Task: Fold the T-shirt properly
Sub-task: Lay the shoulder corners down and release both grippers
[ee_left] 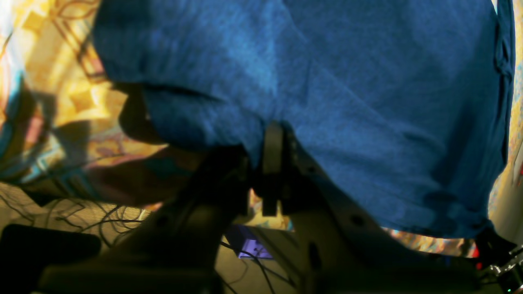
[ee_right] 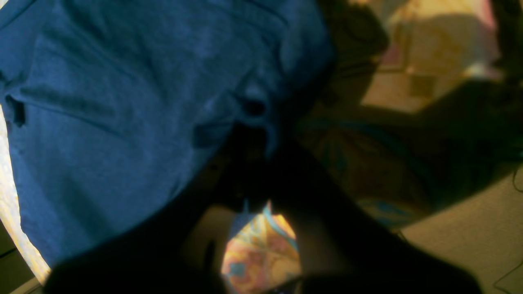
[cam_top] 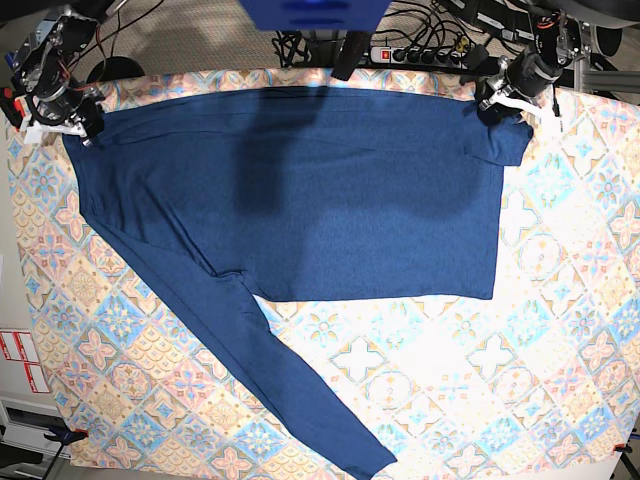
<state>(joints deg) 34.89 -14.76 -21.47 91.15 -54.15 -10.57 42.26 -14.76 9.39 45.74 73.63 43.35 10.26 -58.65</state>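
T-shirt spread flat on the patterned desk; my left hand and right hand each pinch a far corner, which I should now let go of.

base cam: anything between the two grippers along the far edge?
Only the T-shirt: its far edge spans from right gripper to left gripper, seen in base view.
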